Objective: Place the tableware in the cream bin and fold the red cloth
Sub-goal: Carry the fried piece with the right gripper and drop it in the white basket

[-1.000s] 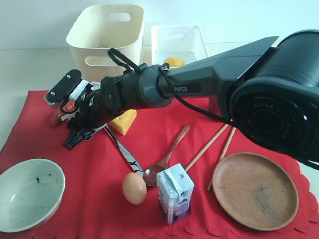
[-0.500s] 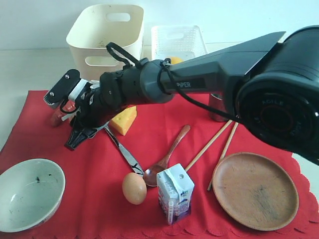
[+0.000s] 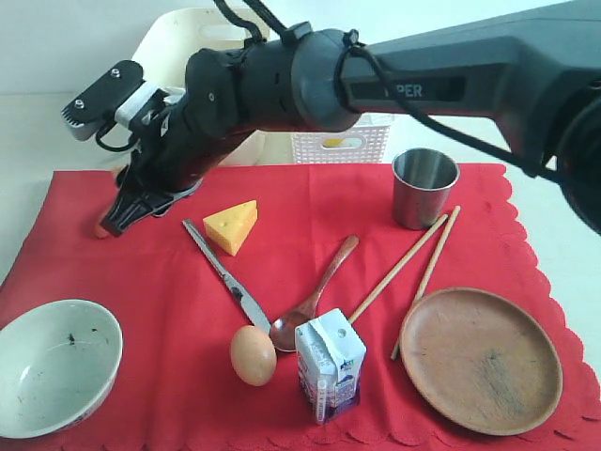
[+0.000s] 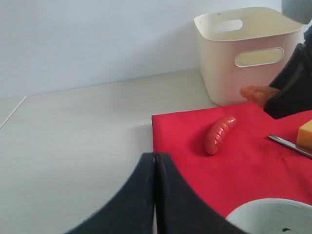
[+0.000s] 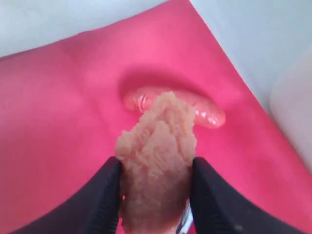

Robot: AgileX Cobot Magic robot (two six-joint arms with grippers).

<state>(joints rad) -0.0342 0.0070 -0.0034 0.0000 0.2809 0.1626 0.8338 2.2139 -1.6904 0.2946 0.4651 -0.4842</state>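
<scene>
My right gripper is shut on a lumpy orange-brown food piece and hangs over the red cloth near its far left corner, above a sausage. The arm reaches across in front of the cream bin. On the cloth lie the speckled bowl, knife, wooden spoon, chopsticks, brown plate and steel cup. My left gripper is shut and empty, well above the bare table beside the cloth's left edge.
A cheese wedge, an egg and a milk carton also sit on the cloth. The white perforated basket with a lemon stands behind the cloth, right of the bin.
The right arm has risen, carrying its gripper up off the cloth. The steel cup, hidden before, now shows.
</scene>
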